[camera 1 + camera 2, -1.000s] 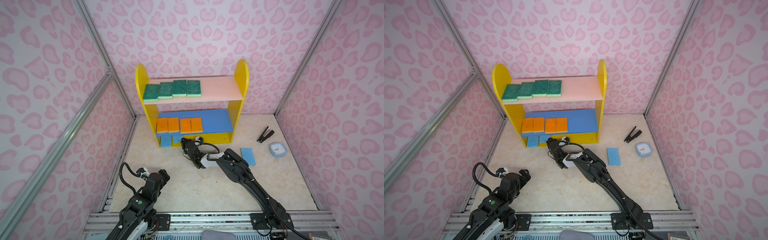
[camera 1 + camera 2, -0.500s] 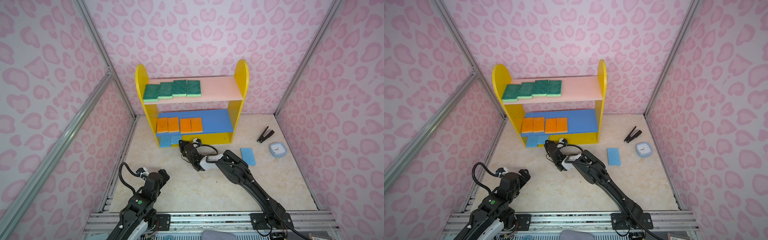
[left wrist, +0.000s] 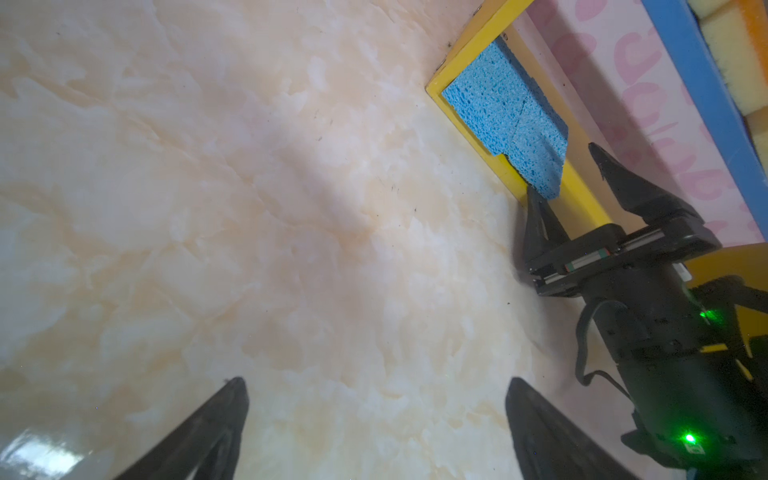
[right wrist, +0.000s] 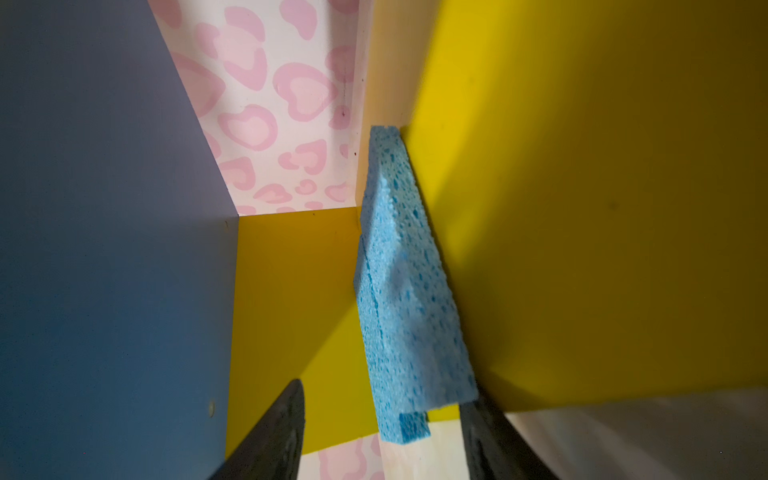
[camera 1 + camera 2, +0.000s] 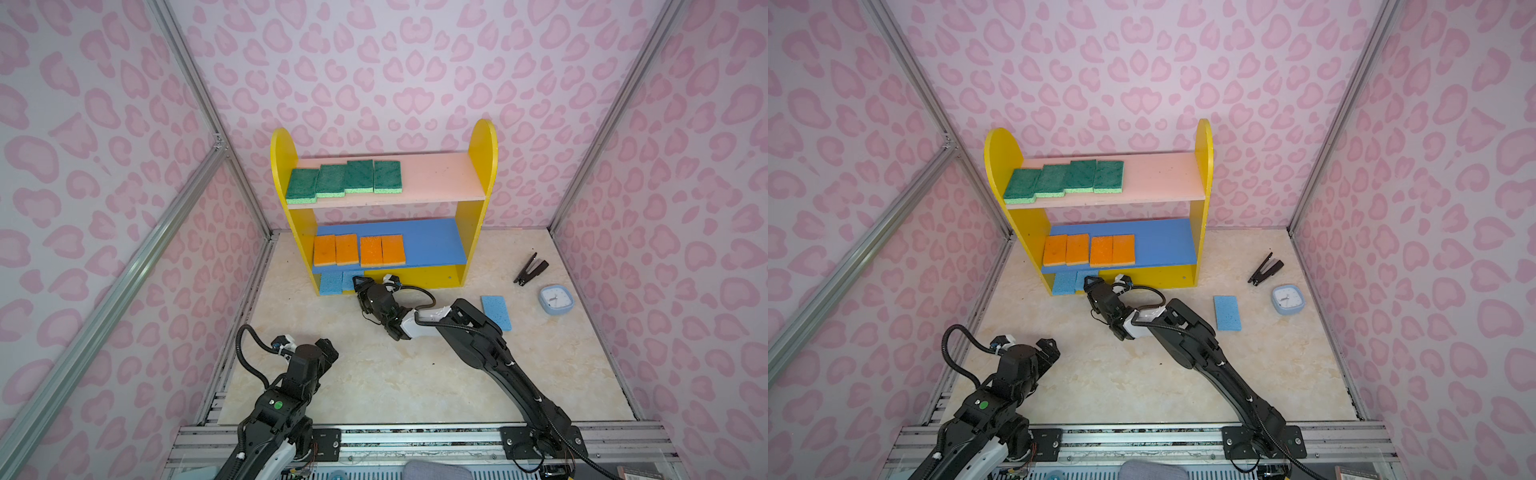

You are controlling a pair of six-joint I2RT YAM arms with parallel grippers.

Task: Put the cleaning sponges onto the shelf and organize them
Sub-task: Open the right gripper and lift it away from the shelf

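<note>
Two light-blue sponges seated on the shelf's bottom board, a third sponge left on the floor.
The right gripper is parted; a sponge touched by its finger could be dragged out.

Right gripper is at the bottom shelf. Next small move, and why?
Probably back the right gripper straight out: its jaws stand open, both blue sponges lie on the bottom board of the shelf, and a third sponge waits on the floor.

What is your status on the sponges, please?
Left jaws open, empty. Right jaws open around end of one of two blue sponges on shelf bottom. Third blue sponge on floor, path clear.
</note>
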